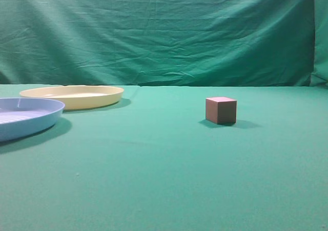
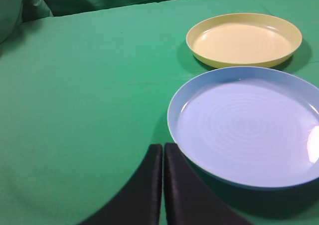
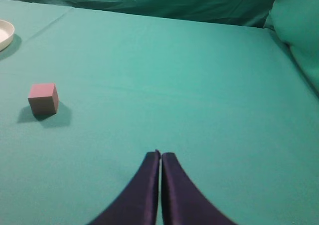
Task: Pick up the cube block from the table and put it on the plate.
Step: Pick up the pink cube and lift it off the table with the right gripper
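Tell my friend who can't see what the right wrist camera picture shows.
A small cube block sits alone on the green table, far left of the right gripper, whose two dark fingers are pressed together, holding nothing. A bit of the pale plate peeks in at the upper left edge.

Light blue plate [image 2: 247, 127] on cloth; green backdrop [image 1: 154, 31] behind.

The cube block [image 1: 221, 110] sits on the table [image 1: 164, 180], well right of the plate [image 1: 72, 96].
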Controlling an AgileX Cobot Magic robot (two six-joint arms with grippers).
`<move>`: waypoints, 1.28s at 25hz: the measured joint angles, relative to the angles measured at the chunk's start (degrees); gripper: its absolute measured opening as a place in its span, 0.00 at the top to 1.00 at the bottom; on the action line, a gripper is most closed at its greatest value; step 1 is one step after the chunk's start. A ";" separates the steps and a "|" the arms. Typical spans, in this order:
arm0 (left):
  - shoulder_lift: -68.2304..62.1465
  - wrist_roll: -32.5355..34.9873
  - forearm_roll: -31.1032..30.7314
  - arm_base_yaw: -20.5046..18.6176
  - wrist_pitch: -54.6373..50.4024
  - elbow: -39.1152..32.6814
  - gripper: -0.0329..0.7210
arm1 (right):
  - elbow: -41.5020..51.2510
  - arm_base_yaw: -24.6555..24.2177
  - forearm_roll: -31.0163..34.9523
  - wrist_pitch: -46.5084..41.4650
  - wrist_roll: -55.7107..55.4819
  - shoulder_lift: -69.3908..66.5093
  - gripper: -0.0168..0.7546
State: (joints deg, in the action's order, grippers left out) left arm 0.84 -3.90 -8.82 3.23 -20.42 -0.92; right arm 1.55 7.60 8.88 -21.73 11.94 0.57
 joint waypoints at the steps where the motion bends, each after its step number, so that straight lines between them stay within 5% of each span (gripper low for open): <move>1: 0.00 0.00 0.00 0.00 0.00 0.00 0.96 | 0.00 0.00 0.00 0.00 0.00 0.00 0.98; 23: 0.00 0.00 0.00 0.00 0.00 0.00 0.96 | 0.00 0.00 0.00 0.96 0.00 0.00 0.98; 29: 0.00 0.00 0.00 0.00 0.00 0.00 0.96 | 0.00 0.00 10.31 16.41 -0.62 0.00 0.98; 32: 0.00 0.00 0.00 0.00 0.00 0.00 0.96 | -1.65 0.00 12.16 14.66 -0.19 0.00 0.98</move>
State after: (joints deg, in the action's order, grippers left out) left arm 0.84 -3.90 -8.82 3.23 -20.42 -0.92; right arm -0.10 7.60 21.04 -7.06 11.74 0.57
